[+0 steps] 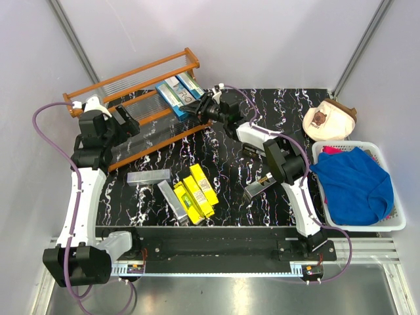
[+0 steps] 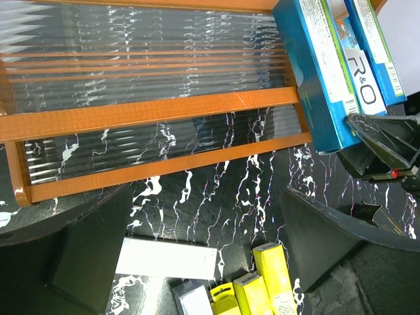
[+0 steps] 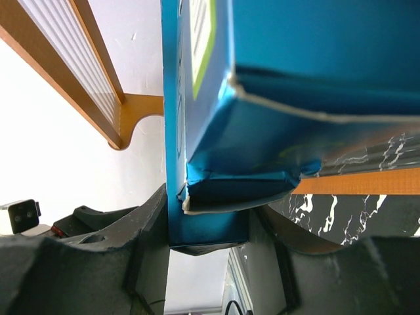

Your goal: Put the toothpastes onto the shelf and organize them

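Observation:
The orange-brown shelf (image 1: 141,121) stands at the far left, also in the left wrist view (image 2: 151,111). Two blue-teal toothpastes (image 1: 189,85) lie on its right end. My right gripper (image 1: 199,109) is shut on the near end of one blue carton (image 3: 210,226), which rests on the shelf (image 2: 321,72). My left gripper (image 2: 210,243) is open and empty, hovering in front of the shelf's lower rail. On the table lie a silver carton (image 1: 149,176), a grey one (image 1: 172,200), three yellow ones (image 1: 195,191) and a dark one (image 1: 257,189).
A white basket (image 1: 394,226) holding a blue cloth stands at the right edge. A beige bag-like object (image 1: 328,121) lies at the far right. The right arm stretches across the table's middle toward the shelf. Walls close in behind the shelf.

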Motion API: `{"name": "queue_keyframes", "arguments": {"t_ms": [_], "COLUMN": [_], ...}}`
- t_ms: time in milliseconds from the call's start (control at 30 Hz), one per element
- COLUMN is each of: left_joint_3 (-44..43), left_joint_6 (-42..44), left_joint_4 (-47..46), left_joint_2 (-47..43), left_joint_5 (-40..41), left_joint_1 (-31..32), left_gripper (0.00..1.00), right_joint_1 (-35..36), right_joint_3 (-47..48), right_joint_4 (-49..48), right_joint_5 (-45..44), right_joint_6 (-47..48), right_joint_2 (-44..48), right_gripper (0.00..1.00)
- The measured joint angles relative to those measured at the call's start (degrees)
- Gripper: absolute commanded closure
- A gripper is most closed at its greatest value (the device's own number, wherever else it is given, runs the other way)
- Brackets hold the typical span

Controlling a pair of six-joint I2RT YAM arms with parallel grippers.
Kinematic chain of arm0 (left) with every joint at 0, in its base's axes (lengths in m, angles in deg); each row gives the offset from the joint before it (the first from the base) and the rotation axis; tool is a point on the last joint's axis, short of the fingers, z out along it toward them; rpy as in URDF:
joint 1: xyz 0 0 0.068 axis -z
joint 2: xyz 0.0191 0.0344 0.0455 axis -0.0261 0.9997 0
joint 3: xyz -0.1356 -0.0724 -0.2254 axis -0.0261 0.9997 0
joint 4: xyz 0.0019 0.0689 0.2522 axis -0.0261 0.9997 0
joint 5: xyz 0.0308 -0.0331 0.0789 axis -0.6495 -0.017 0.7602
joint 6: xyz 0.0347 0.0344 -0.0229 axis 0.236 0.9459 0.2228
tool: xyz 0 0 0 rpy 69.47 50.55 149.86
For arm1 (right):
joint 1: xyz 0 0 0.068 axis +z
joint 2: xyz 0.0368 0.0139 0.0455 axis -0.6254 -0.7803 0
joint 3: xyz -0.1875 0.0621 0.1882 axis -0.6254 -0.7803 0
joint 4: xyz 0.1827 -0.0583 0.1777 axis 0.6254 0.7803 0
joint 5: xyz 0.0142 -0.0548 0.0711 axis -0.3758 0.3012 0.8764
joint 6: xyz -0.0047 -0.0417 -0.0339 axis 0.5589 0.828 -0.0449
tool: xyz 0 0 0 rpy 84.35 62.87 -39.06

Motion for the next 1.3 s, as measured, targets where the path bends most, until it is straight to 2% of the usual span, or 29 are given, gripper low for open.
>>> {"name": "queue_keyframes", "arguments": {"t_ms": [200,300,433,467,567,767,867,1300], "left_joint_3": [0.04,0.04,0.04,0.04,0.04,0.07,0.07,0.66], "left_joint_6": [0.0,0.0,0.02,0.02,0.02,0.0,-0.02,-0.04], "left_joint_4": [0.02,0.0,0.0,0.02,0.0,0.0,-0.02,-0.44], "left_joint_2": [-0.02,-0.02,-0.02,-0.02,-0.02,-0.02,-0.02,-0.02], "left_joint_5": [-0.02,-0.02,-0.02,-0.04,-0.07,-0.42,-0.52,-0.87], "left_joint_1": [0.0,0.0,0.0,0.0,0.0,0.0,0.0,0.0], "left_gripper": [0.01,0.01,0.01,0.01,0.01,0.01,0.01,0.01], "right_joint_1": [0.24,0.33,0.61,0.66,0.76,0.74,0.74,0.74], "right_joint_3": [0.85,1.9,2.84,3.19,3.43,3.37,2.64,-8.33], "right_joint_4": [0.68,0.81,1.29,1.36,1.25,0.61,0.39,-0.37], "right_joint_5": [-1.33,-1.92,-2.78,-2.95,-3.61,-4.28,-4.48,-5.92], "right_joint_6": [-0.68,-1.31,-1.81,-1.84,-1.97,-1.14,-0.55,3.61], "right_joint_2": [-0.55,-1.27,-1.86,-2.1,-2.25,-2.25,-2.01,6.21], "right_gripper": [0.69,0.65,0.48,0.4,0.26,0.13,0.02,0.0]}}
